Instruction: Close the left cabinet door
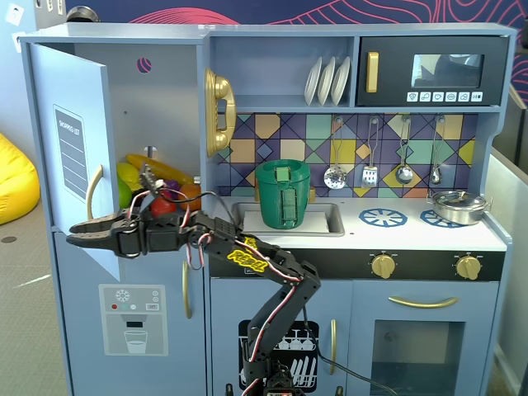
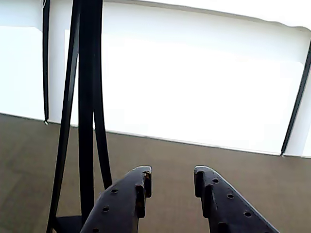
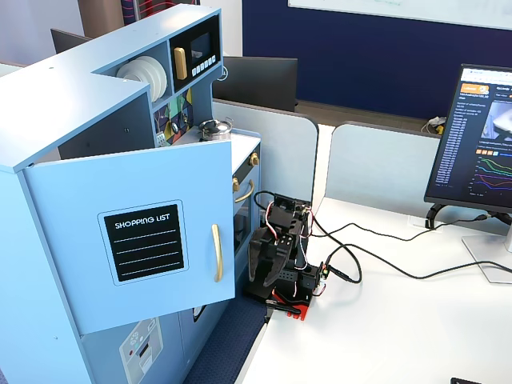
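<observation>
Fingers point(image 2: 141, 187) of the gripper point(image 1: 78, 233) stand parted with nothing between them, as the wrist view shows plainly: floor and white wall ahead, a dark stand off to one side, no door in sight. In a fixed view the tips reach out past the lower free edge of the left cabinet door point(image 1: 73, 148), level with the bottom of its gold handle point(image 1: 93, 191); whether they touch the panel I cannot tell from here.

Behind the gripper the arm point(image 1: 247, 256) runs back nearly level, then bends at the elbow and drops steeply to its base point(image 3: 280, 280) in front of the toy kitchen's dishwasher.

As for the job, I would say little of it is done. The door, with its "SHOPPING LIST" chalkboard point(image 3: 144, 242), swings wide open in both fixed views, and toy food point(image 1: 153, 177) shows inside the cupboard just behind the wrist. What seems left is the whole push: getting the gripper onto the outer face and sweeping the door shut.
</observation>
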Controlling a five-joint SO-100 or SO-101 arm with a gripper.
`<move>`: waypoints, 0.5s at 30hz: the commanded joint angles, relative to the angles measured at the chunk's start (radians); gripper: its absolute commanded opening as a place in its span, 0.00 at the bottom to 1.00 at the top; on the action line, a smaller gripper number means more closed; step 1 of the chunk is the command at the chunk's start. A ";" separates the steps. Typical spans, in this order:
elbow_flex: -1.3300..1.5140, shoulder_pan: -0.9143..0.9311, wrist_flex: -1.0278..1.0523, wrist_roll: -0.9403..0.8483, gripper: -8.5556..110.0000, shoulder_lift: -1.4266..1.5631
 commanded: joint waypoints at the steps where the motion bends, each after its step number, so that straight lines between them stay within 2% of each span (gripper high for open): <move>1: -0.086 0.095 -0.054 0.023 0.07 -0.040; 15: -0.106 0.275 -0.046 0.069 0.07 -0.057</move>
